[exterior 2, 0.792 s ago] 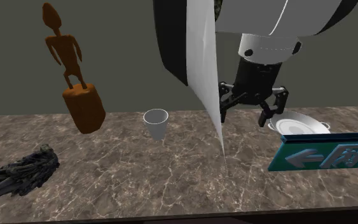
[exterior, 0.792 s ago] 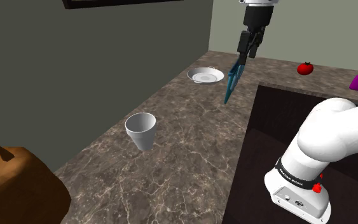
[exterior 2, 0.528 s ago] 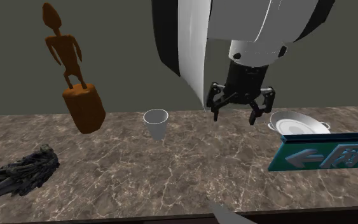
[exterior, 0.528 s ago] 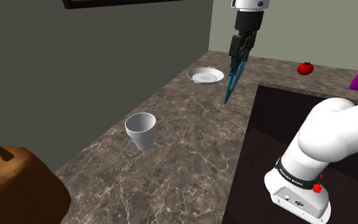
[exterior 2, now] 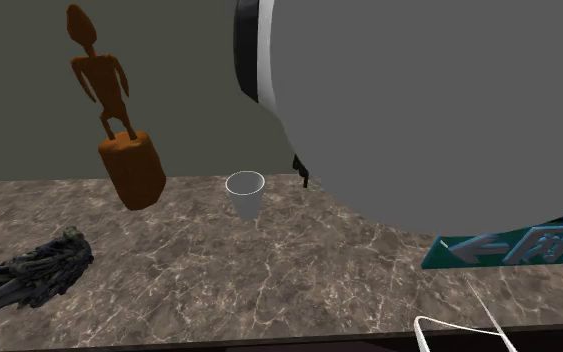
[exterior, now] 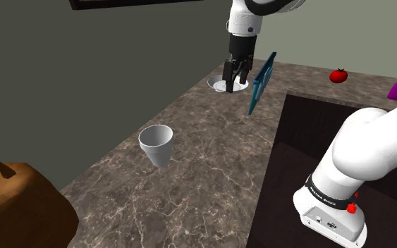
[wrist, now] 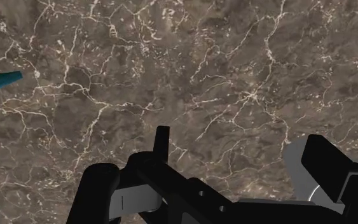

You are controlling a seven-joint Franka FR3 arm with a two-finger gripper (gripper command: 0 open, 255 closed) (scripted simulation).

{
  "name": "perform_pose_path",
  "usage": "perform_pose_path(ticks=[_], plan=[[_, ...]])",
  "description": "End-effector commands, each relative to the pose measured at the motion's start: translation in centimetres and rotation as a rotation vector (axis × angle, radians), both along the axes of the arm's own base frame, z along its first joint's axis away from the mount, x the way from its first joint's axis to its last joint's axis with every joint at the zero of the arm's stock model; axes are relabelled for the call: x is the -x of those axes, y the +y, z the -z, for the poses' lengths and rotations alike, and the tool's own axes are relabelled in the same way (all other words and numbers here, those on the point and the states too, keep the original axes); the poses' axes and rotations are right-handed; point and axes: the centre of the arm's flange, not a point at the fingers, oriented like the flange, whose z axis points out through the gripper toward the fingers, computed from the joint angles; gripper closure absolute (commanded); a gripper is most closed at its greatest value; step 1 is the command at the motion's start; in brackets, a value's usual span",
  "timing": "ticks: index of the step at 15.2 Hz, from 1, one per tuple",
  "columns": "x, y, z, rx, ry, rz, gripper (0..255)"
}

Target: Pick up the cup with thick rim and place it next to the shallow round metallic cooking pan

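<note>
The pincer, its 2 fingers apart and empty, hangs over the tabletop near the pan and blue sign, well apart from the upright white cup.

Pan half hidden (behind end effector).

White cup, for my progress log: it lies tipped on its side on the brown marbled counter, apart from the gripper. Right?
No. The white tapered cup stands upright, mouth up, on the brown marbled counter, apart from the black gripper; the shoulder view shows it.
</note>
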Motion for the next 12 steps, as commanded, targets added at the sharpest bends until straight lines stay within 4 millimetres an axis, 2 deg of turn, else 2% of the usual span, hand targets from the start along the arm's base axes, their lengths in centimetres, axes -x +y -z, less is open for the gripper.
perform_pose_path(ticks=[1,12], plan=[[-1.5,1.7,1.3,-0.008,-0.001,-0.005,0],[-9.4,11.1,8.3,-0.047,0.001,-0.035,0]])
